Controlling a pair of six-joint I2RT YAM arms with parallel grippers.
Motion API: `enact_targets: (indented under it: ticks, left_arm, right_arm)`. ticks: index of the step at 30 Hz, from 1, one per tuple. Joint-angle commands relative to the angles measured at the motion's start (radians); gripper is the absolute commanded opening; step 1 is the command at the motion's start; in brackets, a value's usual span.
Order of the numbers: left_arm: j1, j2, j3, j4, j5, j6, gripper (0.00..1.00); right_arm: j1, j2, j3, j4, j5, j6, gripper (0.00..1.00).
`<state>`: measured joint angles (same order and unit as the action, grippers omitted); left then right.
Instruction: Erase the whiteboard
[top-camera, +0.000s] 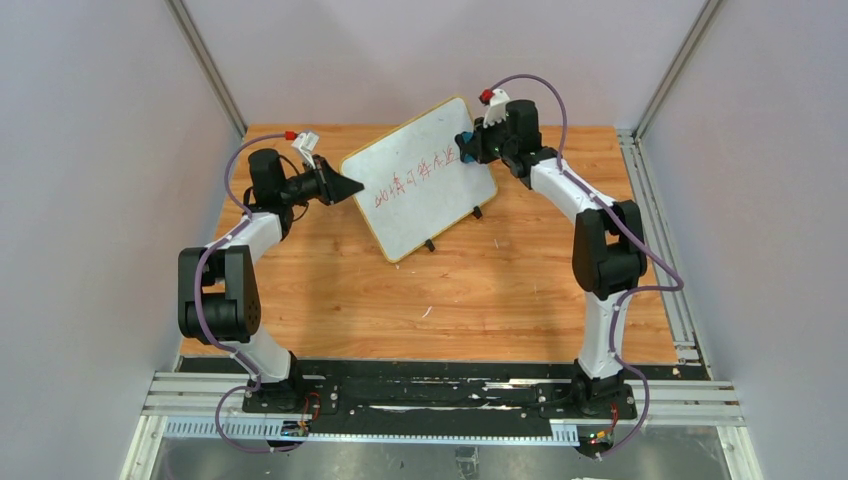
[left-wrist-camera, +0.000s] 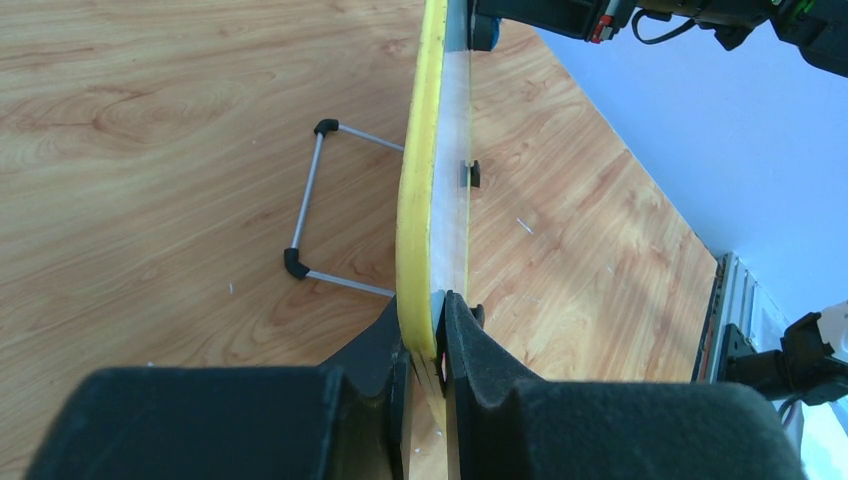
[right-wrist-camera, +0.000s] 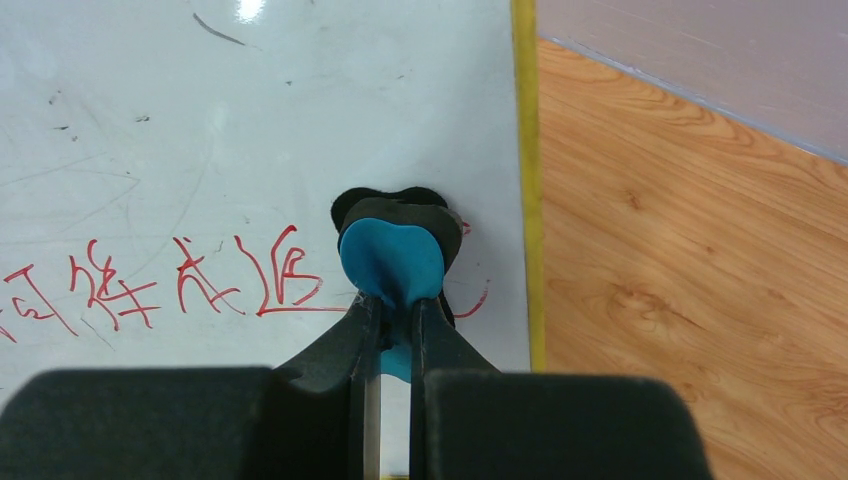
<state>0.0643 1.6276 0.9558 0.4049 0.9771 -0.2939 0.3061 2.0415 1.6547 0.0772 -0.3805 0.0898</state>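
My left fingers (left-wrist-camera: 478, 350) clamp the whiteboard (top-camera: 420, 180) by its yellow edge. My right fingers (right-wrist-camera: 335, 350) pinch the blue eraser (right-wrist-camera: 392, 260) against its face, with the red writing (right-wrist-camera: 200, 285) mostly to their left. Pressing too hard could twist the board out of my left grip. The eraser's contact face is hidden.
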Motion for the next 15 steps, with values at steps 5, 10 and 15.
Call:
enact_targets:
  ticks: [5, 10, 15]
  left_arm:
    - [0.001, 0.022, -0.007, -0.076, -0.04, 0.118, 0.0]
    - [0.002, 0.023, -0.008, -0.081, -0.038, 0.121, 0.0]
    - [0.002, 0.024, -0.003, -0.091, -0.04, 0.128, 0.0]
  right_arm:
    - [0.028, 0.019, 0.032, -0.035, 0.007, -0.024, 0.01]
    - [-0.024, 0.065, 0.096, -0.072, 0.016, -0.025, 0.01]
    - [-0.054, 0.081, 0.141, -0.103, 0.017, -0.032, 0.01]
